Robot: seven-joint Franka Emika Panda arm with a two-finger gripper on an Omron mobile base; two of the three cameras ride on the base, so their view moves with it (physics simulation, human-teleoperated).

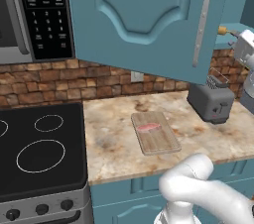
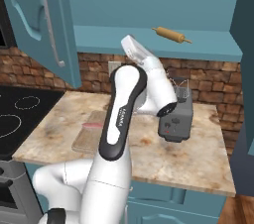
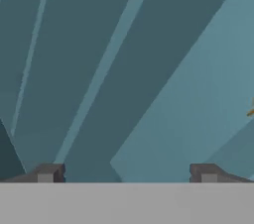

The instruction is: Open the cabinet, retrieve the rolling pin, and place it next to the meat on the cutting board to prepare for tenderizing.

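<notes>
Up at the open cabinet, the reach for the rolling pin looks to be the step in hand.
Jaws stand released and empty, facing the teal interior; the pin lies on the shelf, off to one side, so the hand must swing across before closing. Meat waits on the cutting board on the surface. Microwave keypad writing is too small to read.

Teal cabinet, tan rolling pin, pinkish-red meat, light-brown cutting board
</notes>
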